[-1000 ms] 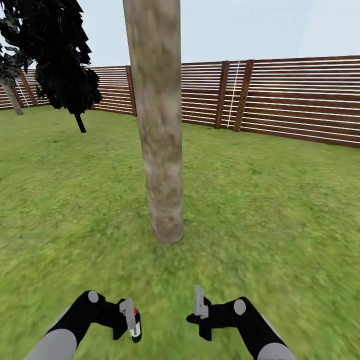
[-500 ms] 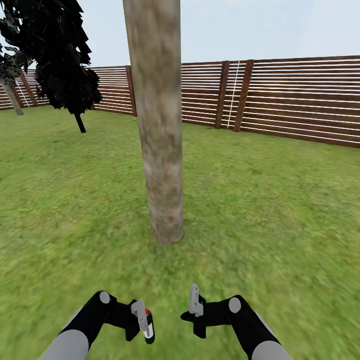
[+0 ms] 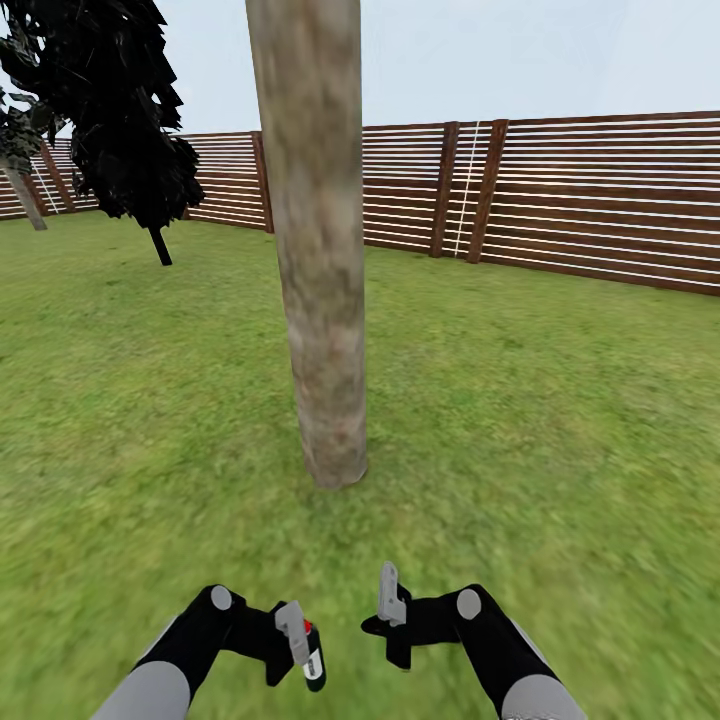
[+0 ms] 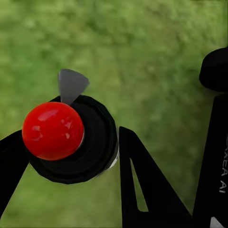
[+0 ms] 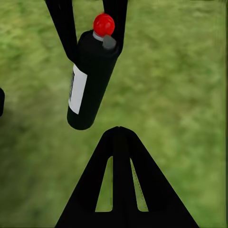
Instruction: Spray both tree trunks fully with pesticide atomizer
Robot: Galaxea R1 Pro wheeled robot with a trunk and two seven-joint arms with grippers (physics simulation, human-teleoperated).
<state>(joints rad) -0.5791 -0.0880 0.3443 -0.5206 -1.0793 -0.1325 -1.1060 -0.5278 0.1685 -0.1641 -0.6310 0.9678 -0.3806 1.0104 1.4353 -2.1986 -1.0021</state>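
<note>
Black and cylindrical, the pesticide atomizer with a red round cap and a white label sits clamped between the jaws of the left gripper at the near edge of the head view, above the grass. The right wrist view shows its body gripped near the top by two black fingers, its base hanging free over the lawn. The left wrist view looks down on the red cap and a grey nozzle tab.

Just beside it, the right gripper holds nothing; its two fingers appear pressed together in the right wrist view.

Ahead on the green lawn stands the thick, pale grey-brown mottled tree trunk, upright. Beyond, to the left, stands a black cone-shaped cypress. A brown horizontal-slat wooden fence closes the background.
</note>
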